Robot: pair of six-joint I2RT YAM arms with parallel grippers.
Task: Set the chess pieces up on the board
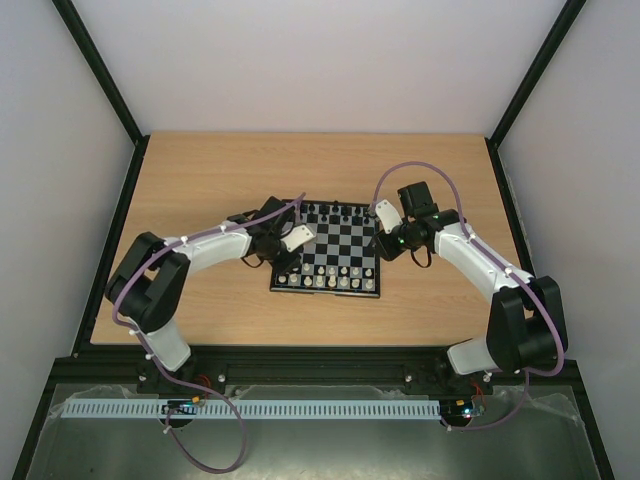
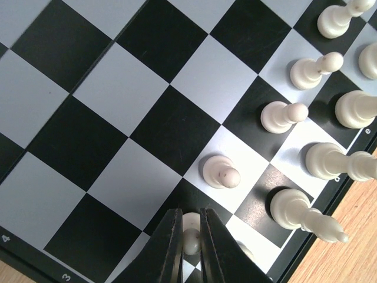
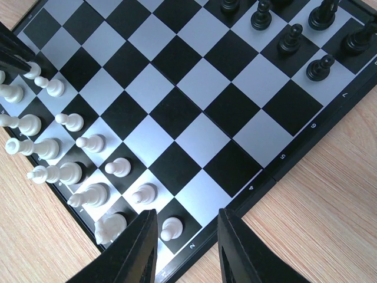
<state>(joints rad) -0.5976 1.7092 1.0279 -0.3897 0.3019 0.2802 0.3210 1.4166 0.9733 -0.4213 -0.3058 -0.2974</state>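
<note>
**A:** The left gripper (image 2: 189,213) reaches in low from the left, fingers pinching a white pawn (image 2: 191,231) near the board (image 1: 335,245)'s near-left corner.

**B:** And the right gripper (image 3: 187,215) hangs over the right edge, fingers spread, gripping nothing. The board sits mid-table.

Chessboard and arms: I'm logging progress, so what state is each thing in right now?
Left gripper: shut on a white pawn.
Right gripper: open, holding nothing.
White pieces: upright, in two rows.
Black pieces: upright, at the opposite edge.
Board: lying flat.
</note>
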